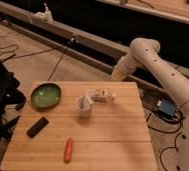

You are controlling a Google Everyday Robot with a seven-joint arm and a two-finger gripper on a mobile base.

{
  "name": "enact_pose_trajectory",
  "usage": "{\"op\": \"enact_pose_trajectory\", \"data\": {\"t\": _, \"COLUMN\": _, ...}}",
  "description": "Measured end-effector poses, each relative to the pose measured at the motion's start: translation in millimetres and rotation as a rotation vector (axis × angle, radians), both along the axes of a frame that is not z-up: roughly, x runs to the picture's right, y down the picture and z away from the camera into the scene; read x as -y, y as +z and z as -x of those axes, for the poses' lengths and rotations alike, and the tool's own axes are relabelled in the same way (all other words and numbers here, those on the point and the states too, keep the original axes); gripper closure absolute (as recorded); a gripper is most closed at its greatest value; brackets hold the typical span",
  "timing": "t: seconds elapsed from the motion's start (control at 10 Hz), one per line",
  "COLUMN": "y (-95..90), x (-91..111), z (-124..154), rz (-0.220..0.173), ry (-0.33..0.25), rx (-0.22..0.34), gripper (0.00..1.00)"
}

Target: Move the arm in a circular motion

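The white arm (pixel 160 67) of thick tubular segments with small dark dots comes in from the right, bends at a rounded joint (pixel 144 50) and tapers down-left to a narrow tip. The gripper (pixel 116 76) is at that tip, beyond the far right edge of the wooden table (pixel 113 135), above the floor. It is apart from everything on the table and holds nothing that I can see.
On the table are a green bowl (pixel 45 95), a white cup (pixel 84 106), a small clear bottle (pixel 100 95), a black remote (pixel 37 127) and an orange carrot (pixel 68 150). A blue box (pixel 165 107) and cables lie on the floor at right. A dark frame (pixel 0 95) stands at left.
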State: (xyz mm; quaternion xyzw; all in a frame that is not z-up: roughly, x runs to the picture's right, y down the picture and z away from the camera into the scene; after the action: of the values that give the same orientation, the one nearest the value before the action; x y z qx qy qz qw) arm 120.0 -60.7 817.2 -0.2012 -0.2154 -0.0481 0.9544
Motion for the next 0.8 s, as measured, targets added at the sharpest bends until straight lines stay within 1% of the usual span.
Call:
{"op": "enact_pose_trajectory", "data": {"t": 0.1, "y": -0.8, "x": -3.7, "z": 28.8, "rz": 0.013, "ry": -0.038, "rx": 0.052, "gripper": 1.0}}
{"op": "enact_pose_trajectory", "data": {"t": 0.2, "y": -5.7, "x": -11.5, "z": 55.1, "rz": 0.027, "ry": -0.078, "rx": 0.107, "gripper": 1.0}}
{"op": "enact_pose_trajectory", "data": {"t": 0.4, "y": -20.2, "x": -30.9, "z": 88.0, "rz": 0.046, "ry": -0.141, "rx": 0.19, "gripper": 1.0}}
{"op": "enact_pose_trajectory", "data": {"t": 0.5, "y": -29.3, "x": -44.2, "z": 99.6, "rz": 0.057, "ry": -0.163, "rx": 0.228, "gripper": 1.0}}
{"op": "enact_pose_trajectory", "data": {"t": 0.6, "y": -36.7, "x": -55.2, "z": 105.4, "rz": 0.066, "ry": -0.173, "rx": 0.253, "gripper": 1.0}}
{"op": "enact_pose_trajectory", "data": {"t": 0.7, "y": -49.4, "x": -75.6, "z": 107.4, "rz": 0.081, "ry": -0.177, "rx": 0.282, "gripper": 1.0}}
{"op": "enact_pose_trajectory", "data": {"t": 0.8, "y": -58.6, "x": -90.5, "z": 100.3, "rz": 0.091, "ry": -0.166, "rx": 0.287, "gripper": 1.0}}
